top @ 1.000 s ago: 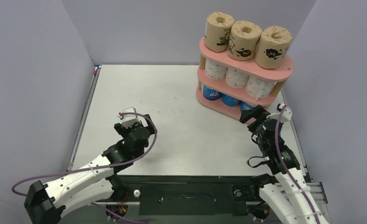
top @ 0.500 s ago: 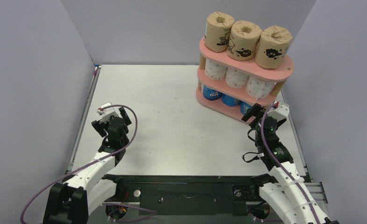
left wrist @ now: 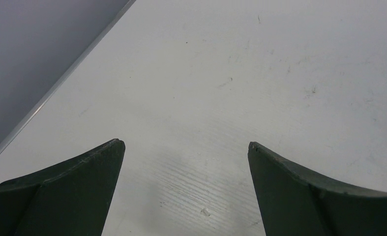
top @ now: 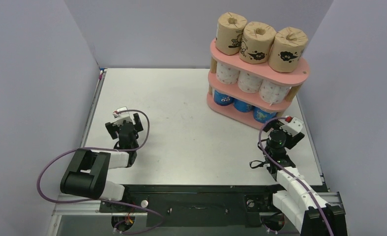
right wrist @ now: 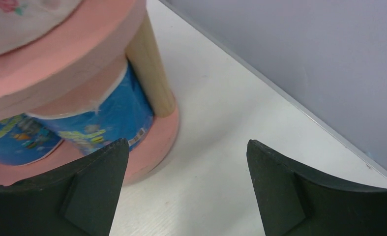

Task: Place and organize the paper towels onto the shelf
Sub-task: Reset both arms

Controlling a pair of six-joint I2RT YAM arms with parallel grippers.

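The pink three-tier shelf (top: 299, 73) stands at the table's back right. The paper towels fill it: three brown printed rolls (top: 258, 42) on top, white dotted rolls (top: 250, 81) in the middle, blue rolls (top: 240, 104) at the bottom. My right gripper (top: 278, 132) is open and empty just in front of the shelf's right end. In the right wrist view, a blue roll (right wrist: 107, 115), a wooden post (right wrist: 152, 69) and the bottom board (right wrist: 157, 142) lie just ahead of the gripper (right wrist: 187, 142). My left gripper (top: 125, 124) is open and empty over bare table (left wrist: 206, 73) at the near left.
Grey-blue walls enclose the table on the left, back and right; the right wall (right wrist: 304, 49) runs close behind the shelf. The table's left metal edge (top: 90, 123) is near my left gripper. A black rail (top: 196, 201) spans the front between the arm bases.
Both arms have folded back toward their bases. The right gripper has drawn away from the shelf's bottom tier, and the left has moved left. Both stay open.
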